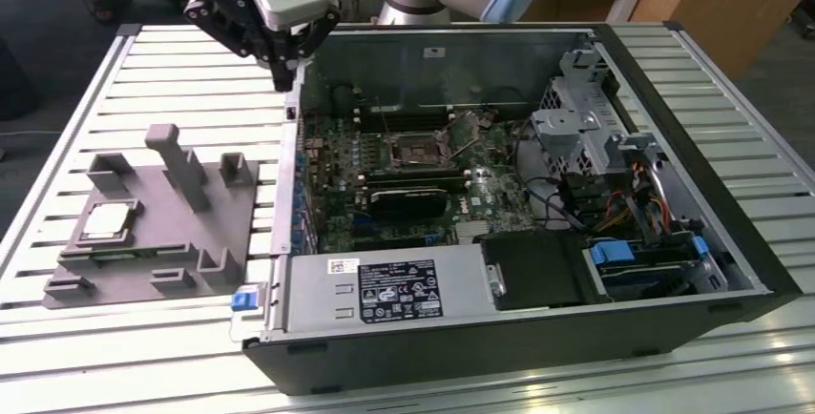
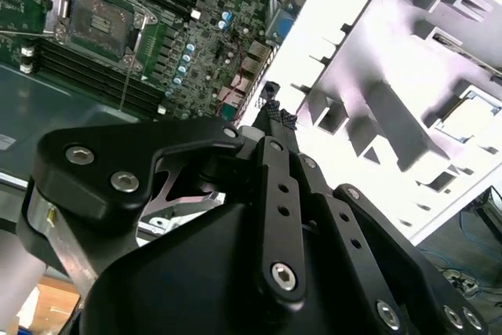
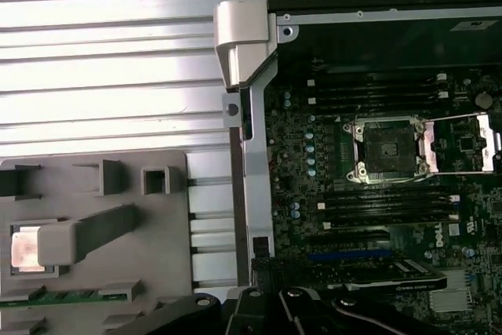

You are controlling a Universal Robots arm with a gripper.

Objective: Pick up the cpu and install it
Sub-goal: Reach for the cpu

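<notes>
Exterior view first: the gripper [image 1: 282, 72] hangs in the upper left of the frame, over the far left corner of the open computer case [image 1: 751, 242]. Its fingers are drawn together to a point with nothing between them. The cpu [image 1: 109, 220] lies flat in a square pocket of the grey holder [image 1: 223, 233] at the left middle of the frame. It is well apart from the gripper, lower in the frame and further toward the exterior view's left. Bare slatted table [image 1: 166, 80] fills the stretch between the gripper and the holder. A tall post [image 1: 178, 161] and several shorter blocks stand up from the holder near the cpu's pocket, on the side toward the case. The holder's right edge is near the case's left wall, with a narrow strip of table between them. Inside the case, the socket [image 1: 417, 152] sits near the middle of the frame, lower than the gripper and to its right.

In the second wrist view the gripper [image 2: 276, 111] tips meet in line with the case's edge, with the socket [image 2: 100, 15] to one side and the cpu [image 2: 471, 119] in its holder to the other. In the first wrist view the post overlaps one edge of the cpu [image 3: 23, 247], and the socket [image 3: 390, 149] lies uncovered with its metal frame folded back.
</notes>
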